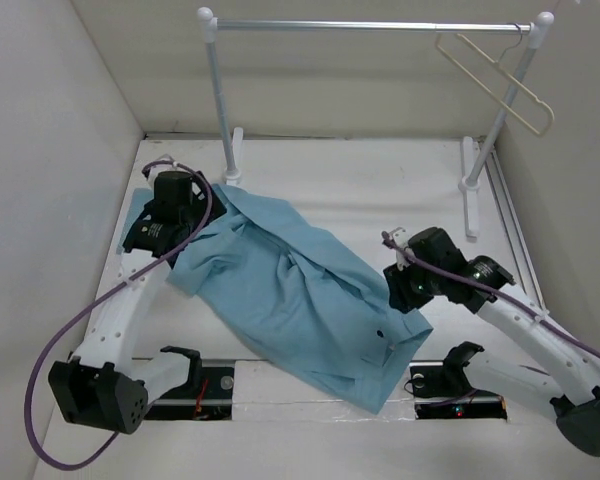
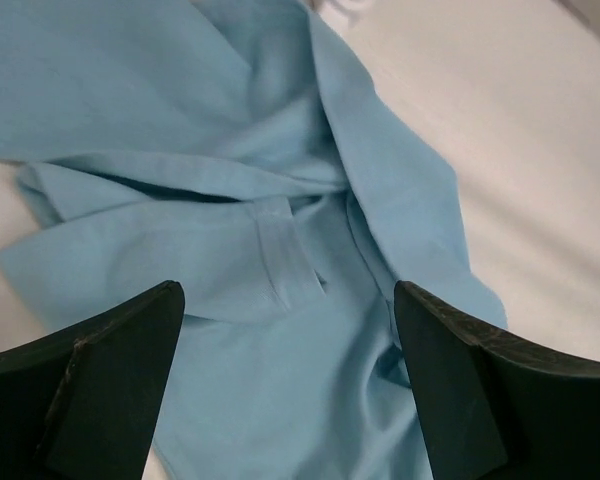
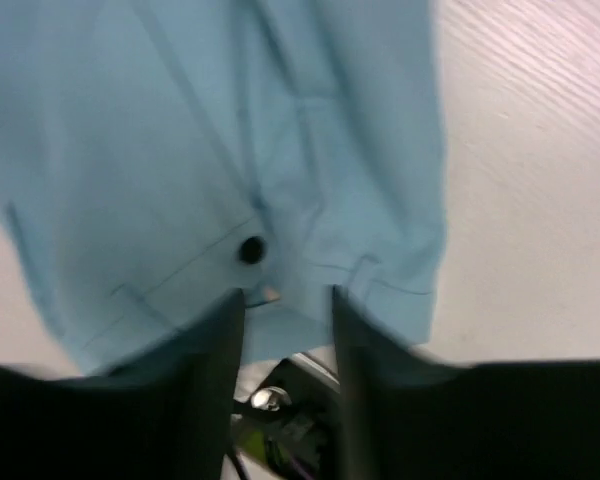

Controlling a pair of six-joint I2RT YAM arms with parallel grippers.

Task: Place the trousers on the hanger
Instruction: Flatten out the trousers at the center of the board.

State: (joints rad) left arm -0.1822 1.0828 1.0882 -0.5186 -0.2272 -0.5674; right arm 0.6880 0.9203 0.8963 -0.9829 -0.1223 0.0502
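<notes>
The left fingers [image 2: 100,390] are black, blunt wedges spread wide, and nothing sits between them. The left wrist view looks past them onto the trousers [image 2: 280,110]. It shows thin sky-blue cloth folded over itself in soft ridges, with a narrow stitched leg hem [image 2: 285,250] lying flat at the middle. Bare white table [image 2: 540,150] shows toward 2 o'clock.

The right fingers [image 3: 215,370] stand close together with only a narrow gap. The waistband of the trousers [image 3: 180,130] lies below that gap, and the blurred right wrist view shows no clamping. This view alone gives the fine stitched lines of a pocket and the small round dark button [image 3: 251,249]. The white table [image 3: 530,150] has a faint grain toward 2 o'clock.

Only the top view gives the whole layout. The trousers [image 1: 300,300] lie crumpled on the table [image 1: 380,190] in a long slanted band from 10 o'clock to 5 o'clock. The left arm is over the 10 o'clock end and the right arm is at the 4 o'clock edge. The button [image 1: 378,333] is a mere dot here.

The hanger [image 1: 495,80] is a slim pale beige triangle with a wire hook. It hangs tilted from the right end of a metal rail [image 1: 370,25] on white posts, at about 1 o'clock and well apart from the trousers. A purple cable [image 1: 80,330] loops along the left arm.
</notes>
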